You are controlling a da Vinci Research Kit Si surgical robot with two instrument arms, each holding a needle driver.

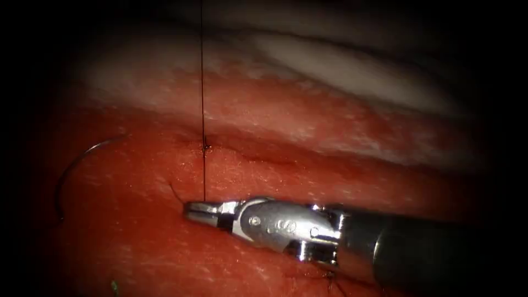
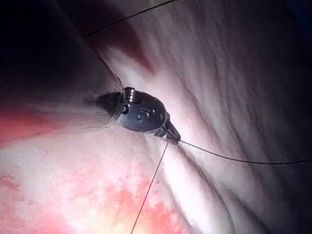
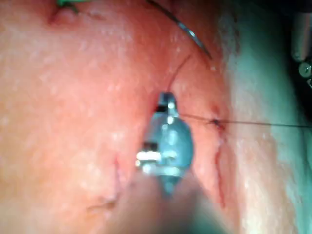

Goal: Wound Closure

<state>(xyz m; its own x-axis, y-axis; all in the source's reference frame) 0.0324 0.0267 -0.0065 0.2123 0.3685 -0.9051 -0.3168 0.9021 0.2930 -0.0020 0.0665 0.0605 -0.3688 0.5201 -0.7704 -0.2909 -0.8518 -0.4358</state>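
My right tool (image 1: 197, 212) comes in low from the right, its jaws shut on the dark thread (image 1: 203, 176) just below the cut (image 1: 258, 158). The thread rises straight through a small knot (image 1: 205, 147) at the cut and leaves the top of the endoscope view. My left tool (image 2: 173, 138) is shut on the thread (image 2: 229, 158), which leaves its jaws in two strands. The curved needle (image 1: 71, 168) lies free on the tissue (image 1: 126, 236) left of the cut, held by neither tool. The right tool (image 3: 167, 100), knot (image 3: 215, 122) and needle (image 3: 190, 31) also appear in the right wrist view.
A short thread tail (image 1: 175, 191) lies by the right tool's tip. A green thread end (image 1: 114, 286) sits on the tissue at the lower left. Dark thread ends (image 1: 330, 281) show beneath the right tool's wrist. Pale fat (image 1: 352, 71) borders the tissue behind.
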